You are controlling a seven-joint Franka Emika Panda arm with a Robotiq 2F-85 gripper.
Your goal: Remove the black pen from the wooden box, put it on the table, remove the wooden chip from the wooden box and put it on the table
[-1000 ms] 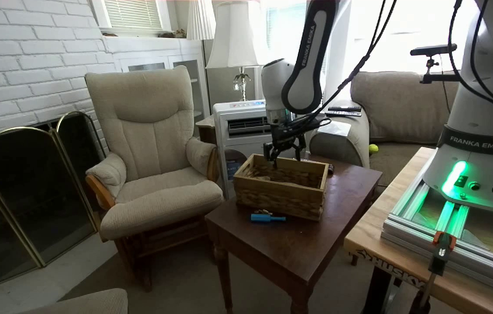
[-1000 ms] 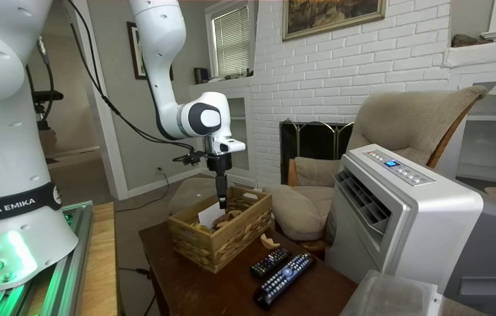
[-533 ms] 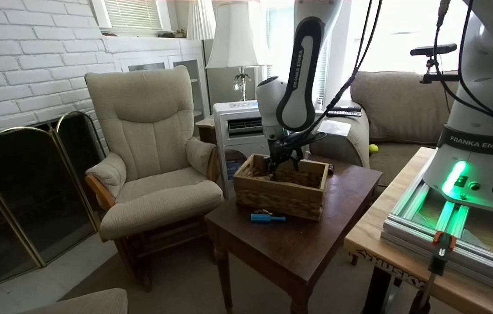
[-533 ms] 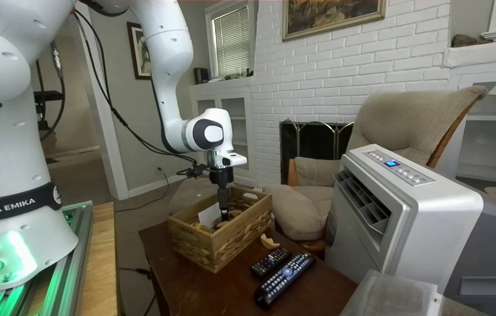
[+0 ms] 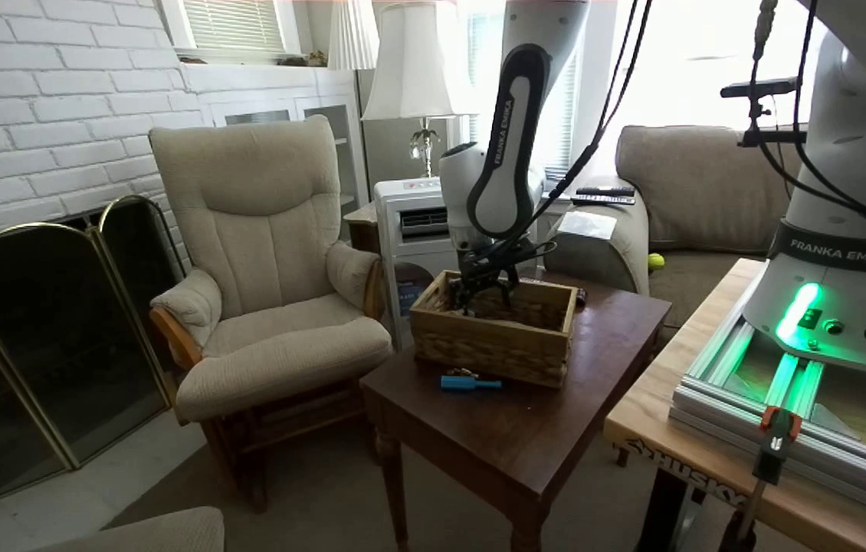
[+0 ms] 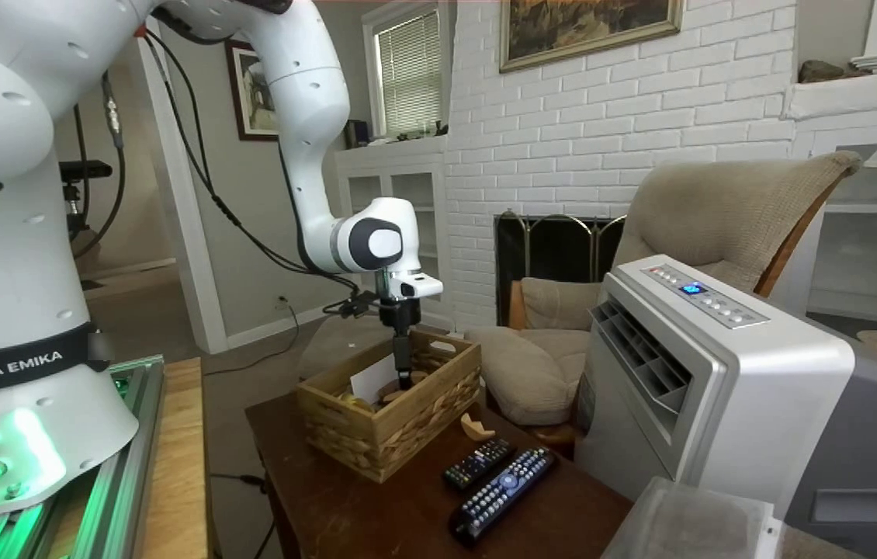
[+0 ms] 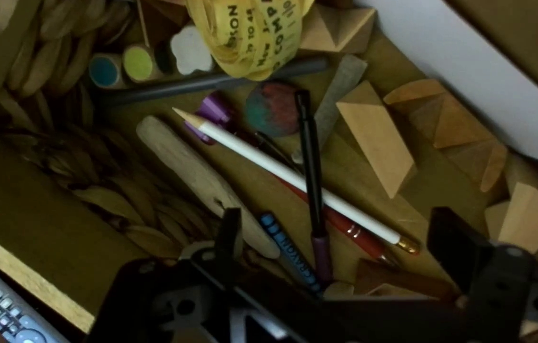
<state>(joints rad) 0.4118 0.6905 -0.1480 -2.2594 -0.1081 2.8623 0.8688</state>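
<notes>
Exterior views, both of them, are showing the brown table, which is carrying the wooden box. The gripper is hanging with its fingertips inside this box; they are standing wide apart and are holding nothing. Beside the box, two remote controls are lying on the table. Wrist view is showing what is lying in the box: a white pencil, and across it the black pen, whose purple end is pointing toward the gripper. Several wooden pieces are also lying there; I cannot tell which of them is the wooden chip.
</notes>
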